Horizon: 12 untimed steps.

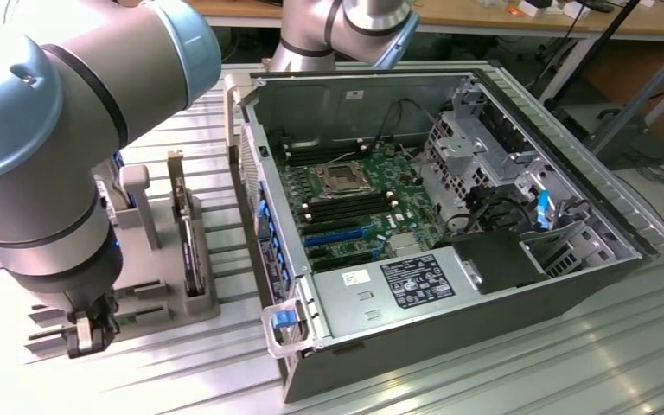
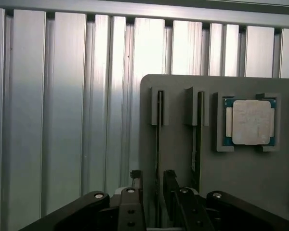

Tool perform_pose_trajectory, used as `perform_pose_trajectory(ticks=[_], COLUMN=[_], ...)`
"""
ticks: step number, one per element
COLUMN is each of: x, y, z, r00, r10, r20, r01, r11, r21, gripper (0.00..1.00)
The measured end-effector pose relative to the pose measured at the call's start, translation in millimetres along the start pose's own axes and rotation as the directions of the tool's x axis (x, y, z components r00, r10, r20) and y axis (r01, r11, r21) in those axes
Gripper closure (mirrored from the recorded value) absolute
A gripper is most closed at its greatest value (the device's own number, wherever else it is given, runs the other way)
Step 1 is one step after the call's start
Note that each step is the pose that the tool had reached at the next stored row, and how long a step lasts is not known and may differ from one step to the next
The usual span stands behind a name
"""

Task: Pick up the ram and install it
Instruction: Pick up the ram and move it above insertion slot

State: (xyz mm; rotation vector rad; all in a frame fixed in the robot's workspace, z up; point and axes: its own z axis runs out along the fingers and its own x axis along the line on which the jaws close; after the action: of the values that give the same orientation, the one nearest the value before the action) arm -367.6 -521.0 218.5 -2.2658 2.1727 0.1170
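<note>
End effector: you have it (image 2: 152,177) released, with its two dark fingers (image 2: 136,179) standing apart and nothing clamped between them.
Ram: it (image 2: 158,144) stands on edge in a slot of the grey holder (image 2: 241,187). You see it only as a thin dark line, which runs between the two fingers, one finger on each side. You cannot tell from here whether either finger touches it.
Second stick: a twin (image 2: 197,144) stands in the next slot of the same holder, just beside the ram and outside the fingers.
Processor: the silver square chip (image 2: 251,122) lies flat in its own pocket, beyond the second stick.
Holder: it sits on the ribbed aluminium desk (image 2: 62,120), just beside the case on the exterior view's left.
Arm: it (image 1: 67,130) reaches down over the holder at the exterior view's near left.
Card: a dark expansion card (image 1: 189,251) stands upright in the holder, between the arm and the case.
Case: the case (image 1: 448,294) lies open on the desk, with the green motherboard (image 1: 355,207) exposed inside.
</note>
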Motion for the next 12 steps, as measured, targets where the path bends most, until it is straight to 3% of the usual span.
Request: perform_pose_trajectory(ticks=[8, 12], x=[-6.5, -5.5], y=[-0.3, -0.5], z=[1.4, 8.1], r00=[1.0, 1.0], r10=[0.0, 0.0], r20=[0.0004, 0.0004], r01=[0.0, 0.0], r11=[1.0, 1.0], r21=[0.0, 0.0], gripper=[0.69, 0.69])
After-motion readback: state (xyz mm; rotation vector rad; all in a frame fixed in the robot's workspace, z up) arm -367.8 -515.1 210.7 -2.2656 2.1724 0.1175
